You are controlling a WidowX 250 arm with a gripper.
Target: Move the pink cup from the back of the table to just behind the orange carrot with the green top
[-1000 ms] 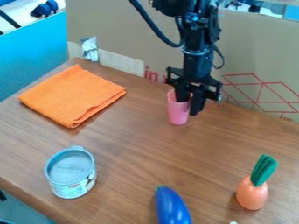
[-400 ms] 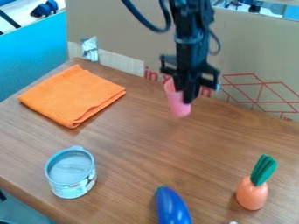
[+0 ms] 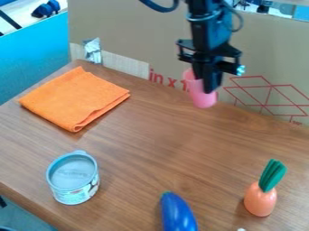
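Observation:
The black gripper hangs over the back of the table, right of the middle. It is shut on the wall of a pink cup, which is held tilted, its base toward the lower right and off the table top. Behind the cup stands the cardboard wall with red print. The gripper hides part of the cup's rim and right side.
An orange cloth lies folded at the back left. A tin can stands at the front left, a blue eggplant lies at the front edge, and a carrot toy stands at the front right. Cardboard borders the table's back.
The gripper has shut on the pink cup and lifted it off the table, then moved up and a little right with it. The cup has tilted. The other things have stayed put.

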